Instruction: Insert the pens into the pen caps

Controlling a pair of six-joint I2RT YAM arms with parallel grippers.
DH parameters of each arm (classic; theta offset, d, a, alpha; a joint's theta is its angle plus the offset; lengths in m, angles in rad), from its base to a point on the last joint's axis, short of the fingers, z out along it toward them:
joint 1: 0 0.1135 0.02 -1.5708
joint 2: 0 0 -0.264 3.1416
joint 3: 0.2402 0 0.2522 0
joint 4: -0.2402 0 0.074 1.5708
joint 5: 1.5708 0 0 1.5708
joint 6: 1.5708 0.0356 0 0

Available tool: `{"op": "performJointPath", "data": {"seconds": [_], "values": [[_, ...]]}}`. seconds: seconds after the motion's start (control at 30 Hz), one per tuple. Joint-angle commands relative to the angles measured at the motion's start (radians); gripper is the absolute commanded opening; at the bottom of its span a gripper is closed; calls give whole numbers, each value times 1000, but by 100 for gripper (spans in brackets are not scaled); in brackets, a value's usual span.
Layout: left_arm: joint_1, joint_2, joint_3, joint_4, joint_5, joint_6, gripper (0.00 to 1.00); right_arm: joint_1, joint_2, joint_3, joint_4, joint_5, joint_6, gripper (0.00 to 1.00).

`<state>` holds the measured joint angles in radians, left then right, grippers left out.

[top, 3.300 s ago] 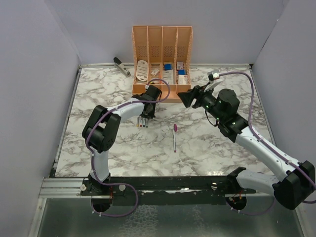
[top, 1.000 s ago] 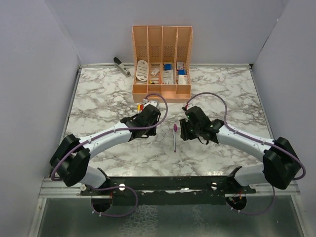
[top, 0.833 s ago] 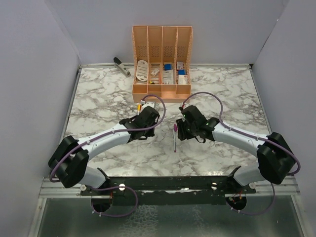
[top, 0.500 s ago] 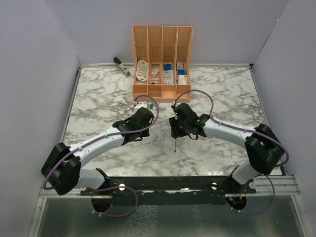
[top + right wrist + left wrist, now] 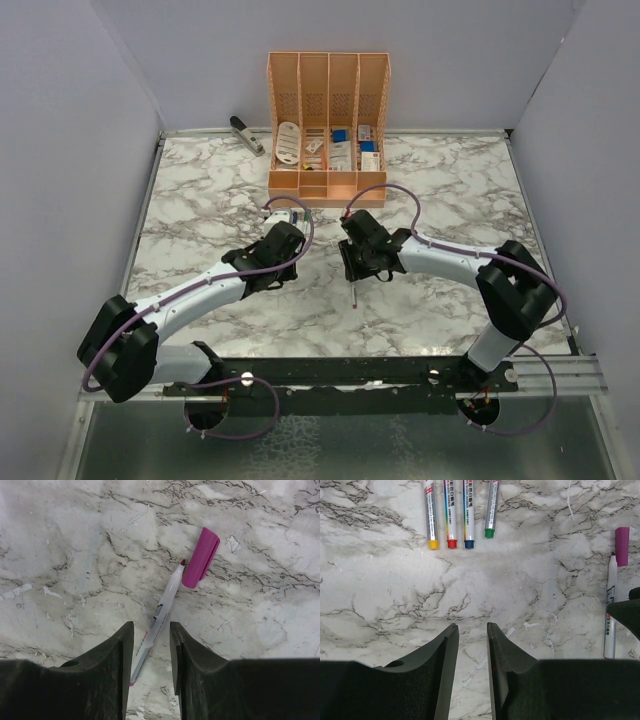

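Observation:
Four whitish pens lie side by side, with yellow (image 5: 431, 515), red (image 5: 450, 514), blue (image 5: 468, 513) and green (image 5: 491, 509) ends toward my left gripper (image 5: 472, 626). That gripper hovers open a little short of them, with nothing between its fingers. A fifth pen (image 5: 160, 612) lies on the marble with its dark tip touching a loose purple pen cap (image 5: 201, 557). My right gripper (image 5: 151, 625) is low over this pen's rear half, its jaws a little apart on either side of the barrel. From above, the pen's rear end (image 5: 353, 292) sticks out below the right gripper (image 5: 355, 262). The other pen caps are out of both wrist views.
An orange organiser (image 5: 328, 125) with stationery stands at the back centre of the marble table (image 5: 200, 190). A grey stapler (image 5: 246, 134) lies to its left. Grey walls close in both sides. The two wrists are close together mid-table.
My right gripper has drawn nearer and come down over the purple pen. The left gripper has drawn slightly left and nearer.

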<state>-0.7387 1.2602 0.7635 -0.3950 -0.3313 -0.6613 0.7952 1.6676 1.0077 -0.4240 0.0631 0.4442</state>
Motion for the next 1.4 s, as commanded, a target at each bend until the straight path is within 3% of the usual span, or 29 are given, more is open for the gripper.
{"op": "performJointPath", "data": {"seconds": [0.0,0.57,0.63,0.8,1.13,1.37], "values": [[7,-15,0,-7,-19,-11,32,9,34,30,-36,36,22,34],[11,19,18,-5,-21,14,32,9,114,40,-42,12,36,27],[12,27,23,-2,-23,17,32,8,128,45,-51,5,29,23],[15,43,35,2,-28,30,32,10,164,65,-84,-25,4,2],[24,74,66,21,-24,57,31,9,98,199,-67,-26,-39,1],[26,15,28,138,34,111,27,-48,23,315,17,32,-54,1]]}}
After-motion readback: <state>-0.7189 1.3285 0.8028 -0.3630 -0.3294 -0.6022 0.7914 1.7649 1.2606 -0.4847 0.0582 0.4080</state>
